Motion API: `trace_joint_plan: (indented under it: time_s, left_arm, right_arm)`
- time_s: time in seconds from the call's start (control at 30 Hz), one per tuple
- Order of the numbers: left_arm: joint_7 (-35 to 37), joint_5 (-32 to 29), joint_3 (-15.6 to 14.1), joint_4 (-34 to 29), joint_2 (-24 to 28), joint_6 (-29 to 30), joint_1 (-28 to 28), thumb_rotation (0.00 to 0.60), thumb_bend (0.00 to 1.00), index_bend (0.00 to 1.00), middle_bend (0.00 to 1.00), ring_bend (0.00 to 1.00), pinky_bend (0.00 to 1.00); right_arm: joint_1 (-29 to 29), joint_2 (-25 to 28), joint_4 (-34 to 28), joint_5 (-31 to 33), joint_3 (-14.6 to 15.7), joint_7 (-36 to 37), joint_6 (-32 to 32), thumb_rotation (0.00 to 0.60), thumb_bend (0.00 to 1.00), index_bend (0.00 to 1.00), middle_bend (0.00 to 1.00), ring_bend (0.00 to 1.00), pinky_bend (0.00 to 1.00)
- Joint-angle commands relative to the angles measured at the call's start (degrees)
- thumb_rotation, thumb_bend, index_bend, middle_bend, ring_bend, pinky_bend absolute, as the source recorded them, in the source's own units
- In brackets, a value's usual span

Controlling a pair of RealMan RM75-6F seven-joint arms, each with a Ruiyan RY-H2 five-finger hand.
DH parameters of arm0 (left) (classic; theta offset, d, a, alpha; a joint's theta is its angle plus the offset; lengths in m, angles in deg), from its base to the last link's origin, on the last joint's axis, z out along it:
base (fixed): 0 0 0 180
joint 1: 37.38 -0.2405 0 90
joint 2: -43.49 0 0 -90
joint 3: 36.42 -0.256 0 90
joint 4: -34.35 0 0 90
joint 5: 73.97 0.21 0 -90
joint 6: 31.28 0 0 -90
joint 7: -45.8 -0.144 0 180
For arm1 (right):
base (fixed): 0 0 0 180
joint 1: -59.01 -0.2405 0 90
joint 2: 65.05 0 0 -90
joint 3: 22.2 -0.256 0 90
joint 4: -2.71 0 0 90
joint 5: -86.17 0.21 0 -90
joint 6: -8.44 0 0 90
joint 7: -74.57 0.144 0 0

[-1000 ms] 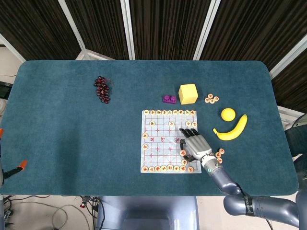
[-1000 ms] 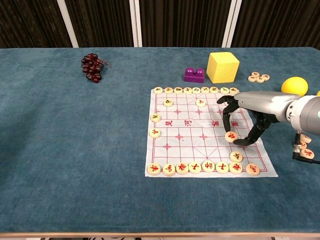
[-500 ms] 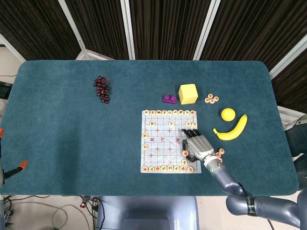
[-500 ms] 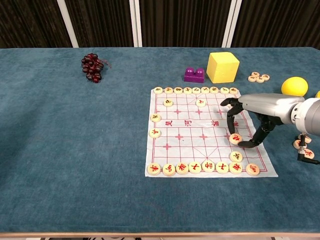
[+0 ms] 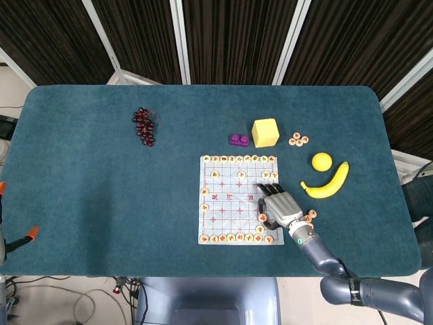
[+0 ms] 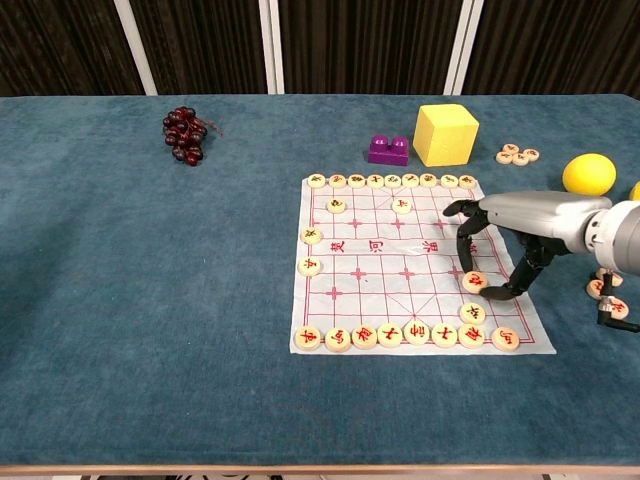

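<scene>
A paper chess board point(image 5: 230, 203) point(image 6: 380, 270) lies on the blue table, with round wooden pieces along its near and far rows. My right hand point(image 5: 281, 206) point(image 6: 515, 220) arches over the board's right side. Its fingertips and thumb pinch one round chess piece point(image 6: 473, 280) point(image 5: 262, 217), which rests on the board just above another piece point(image 6: 472, 313). Only the head view shows my left hand.
Behind the board stand a yellow cube point(image 5: 265, 132) point(image 6: 446, 134) and a purple block point(image 5: 238, 139) point(image 6: 389, 150). Grapes point(image 5: 144, 126) point(image 6: 184, 133) lie far left. To the right are loose pieces point(image 5: 298, 139), a yellow ball point(image 5: 322, 161), a banana point(image 5: 327, 184), and more pieces point(image 6: 607, 295) by my wrist.
My right hand has slid slightly right and toward the near edge, taking the pinched piece with it. Nothing else has moved.
</scene>
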Motion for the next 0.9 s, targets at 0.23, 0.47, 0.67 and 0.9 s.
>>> trace_joint_plan:
  time_s: [0.23, 0.47, 0.67, 0.9]
  left_arm:
    - [0.04, 0.0, 0.02, -0.04, 0.03, 0.07, -0.04, 0.6, 0.03, 0.04, 0.0, 0.0, 0.04]
    - [0.04, -0.02, 0.03, 0.0, 0.03, 0.02, -0.02, 0.6, 0.03, 0.04, 0.0, 0.0, 0.04]
    - [0.05, -0.04, 0.03, -0.01, 0.06, 0.01, -0.03, 0.6, 0.03, 0.04, 0.0, 0.0, 0.04]
    - [-0.01, 0.0, 0.01, -0.04, 0.03, 0.07, -0.05, 0.6, 0.03, 0.04, 0.0, 0.0, 0.04]
  right_arm:
    - [0.13, -0.18, 0.13, -0.17, -0.08, -0.16, -0.16, 0.6, 0.37, 0.53, 0.0, 0.0, 0.04]
    - [0.04, -0.51, 0.36, -0.12, -0.07, -0.54, -0.53, 0.6, 0.37, 0.5, 0.0, 0.0, 0.04]
    - [-0.03, -0.43, 0.38, 0.31, -0.16, -0.94, -0.76, 0.6, 0.37, 0.47, 0.0, 0.0, 0.04]
    - [-0.12, -0.33, 0.26, 0.53, -0.11, -1.28, -1.08, 0.6, 0.37, 0.46, 0.0, 0.0, 0.04]
